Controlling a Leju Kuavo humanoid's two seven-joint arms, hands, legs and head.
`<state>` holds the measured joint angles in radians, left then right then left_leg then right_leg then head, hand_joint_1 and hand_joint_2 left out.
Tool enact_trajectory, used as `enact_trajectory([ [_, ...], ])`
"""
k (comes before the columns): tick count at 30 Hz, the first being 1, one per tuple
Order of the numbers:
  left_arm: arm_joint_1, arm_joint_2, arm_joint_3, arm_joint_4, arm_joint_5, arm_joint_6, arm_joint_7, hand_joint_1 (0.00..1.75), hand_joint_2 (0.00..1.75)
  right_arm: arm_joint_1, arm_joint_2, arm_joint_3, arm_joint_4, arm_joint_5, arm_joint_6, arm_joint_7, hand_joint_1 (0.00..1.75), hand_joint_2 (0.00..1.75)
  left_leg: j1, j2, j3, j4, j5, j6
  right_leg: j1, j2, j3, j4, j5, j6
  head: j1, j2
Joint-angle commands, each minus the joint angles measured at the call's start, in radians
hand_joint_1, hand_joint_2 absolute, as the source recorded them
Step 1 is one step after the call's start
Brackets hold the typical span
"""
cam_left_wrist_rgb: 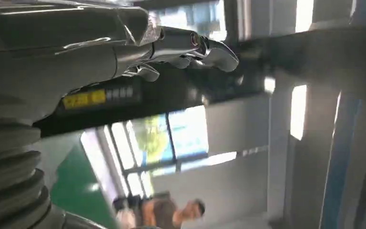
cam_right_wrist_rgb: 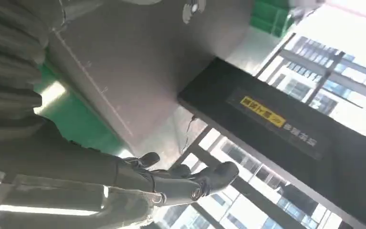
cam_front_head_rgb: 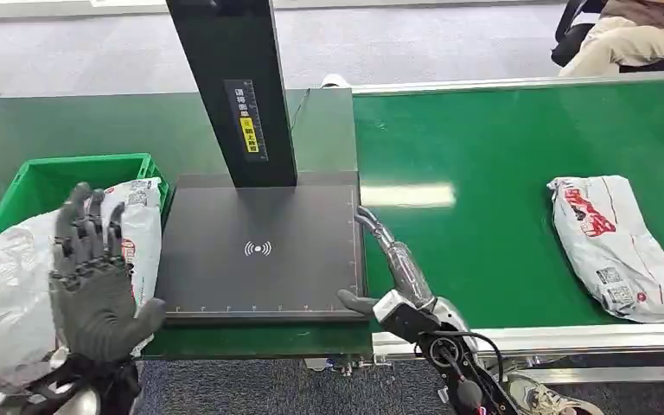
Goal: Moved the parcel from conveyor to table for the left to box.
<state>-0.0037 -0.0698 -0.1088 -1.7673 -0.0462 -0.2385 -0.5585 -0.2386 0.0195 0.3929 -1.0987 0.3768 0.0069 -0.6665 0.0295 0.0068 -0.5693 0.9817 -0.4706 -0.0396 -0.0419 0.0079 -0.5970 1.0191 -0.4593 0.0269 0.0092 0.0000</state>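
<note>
A grey plastic-wrapped parcel (cam_front_head_rgb: 616, 244) with red print lies on the green conveyor belt (cam_front_head_rgb: 501, 173) at the right. My right hand (cam_front_head_rgb: 391, 264) is flat and open, fingers stretched out along the right edge of the dark scanner plate (cam_front_head_rgb: 259, 251); its extended fingers (cam_right_wrist_rgb: 190, 179) are seen in the right wrist view. My left hand (cam_front_head_rgb: 95, 272) is raised with fingers spread over the green box (cam_front_head_rgb: 47, 186), holding nothing. Another grey parcel (cam_front_head_rgb: 17, 285) lies in that box, under the hand. In the left wrist view the left hand's fingers (cam_left_wrist_rgb: 190, 47) are stretched out in the air.
A black scanner post (cam_front_head_rgb: 233, 86) rises from the back of the plate. A seated person (cam_front_head_rgb: 631, 35) is beyond the conveyor's far right corner. The conveyor's metal rail (cam_front_head_rgb: 571, 337) runs along the near edge.
</note>
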Motion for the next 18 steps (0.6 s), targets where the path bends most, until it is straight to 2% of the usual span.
enact_trajectory([
  [1, -0.006, 0.005, -0.140, 0.175, -0.012, -0.051, 0.025, 0.00, 1.75, 0.015, 0.024, -0.079, -0.033, -0.103, 0.106, -0.015, 0.00, 1.75, -0.001, -0.002, 0.002, -0.002, 0.000, 0.002, 0.000, -0.002, 0.002, -0.001, 0.000, -0.002, 0.000, 0.000],
  [8, -0.022, 0.008, -0.177, 0.237, -0.077, -0.031, 0.075, 0.00, 1.75, 0.028, 0.030, -0.096, -0.042, -0.154, 0.170, -0.017, 0.00, 1.75, 0.000, -0.003, 0.003, -0.002, 0.001, 0.003, 0.001, -0.003, 0.004, -0.003, 0.000, -0.004, 0.000, 0.000],
  [18, -0.018, 0.013, -0.160, 0.259, -0.106, -0.012, 0.076, 0.00, 1.75, 0.048, 0.026, -0.116, -0.052, -0.162, 0.166, -0.020, 0.00, 1.75, 0.000, -0.001, 0.002, -0.001, 0.000, 0.002, 0.001, -0.002, 0.002, -0.001, 0.000, -0.002, 0.000, 0.000],
])
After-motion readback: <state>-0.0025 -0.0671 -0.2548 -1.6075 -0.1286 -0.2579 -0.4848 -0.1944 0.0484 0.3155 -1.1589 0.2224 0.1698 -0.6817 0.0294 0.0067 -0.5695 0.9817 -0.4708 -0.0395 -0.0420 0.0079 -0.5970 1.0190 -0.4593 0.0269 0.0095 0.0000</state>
